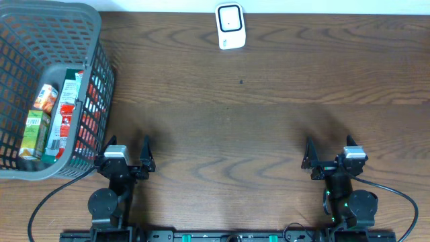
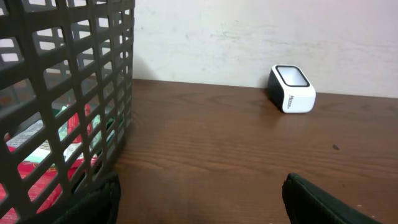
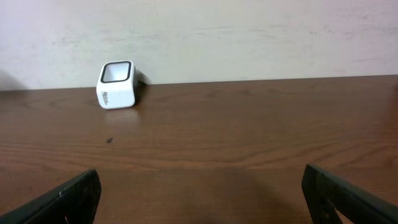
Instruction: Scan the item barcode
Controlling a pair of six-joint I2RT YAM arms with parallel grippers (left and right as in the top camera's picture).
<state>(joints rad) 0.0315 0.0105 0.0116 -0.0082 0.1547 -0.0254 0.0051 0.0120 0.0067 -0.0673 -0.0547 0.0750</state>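
While both arms sat low at the near edge of the wooden table (image 1: 269, 101), neither tool held anything. Seen from overhead, the left gripper (image 1: 128, 146) waited at about 7 o'clock with its fingers spread wide, empty air between them. The right gripper (image 1: 328, 148) sat at about 5 o'clock, its fingers likewise spread apart and empty.

A grey plastic mesh basket (image 1: 40, 27) stood at about 10 o'clock, just beside the left gripper. It held several packaged items (image 1: 66, 114): a red-and-white pack leaned along the right wall, and a green-and-yellow carton (image 1: 33, 133) sat at its left. Their barcodes could not be made out.

A white barcode scanner (image 1: 230, 25) stood at 12 o'clock against the far edge, well apart from both arms and from the basket.

From the left wrist, the basket's wall (image 2: 68, 93) filled the 9 o'clock side and the scanner (image 2: 291, 89) showed at 1 o'clock. From the right wrist, the scanner (image 3: 116, 84) sat at 11 o'clock before a pale wall (image 3: 249, 37).
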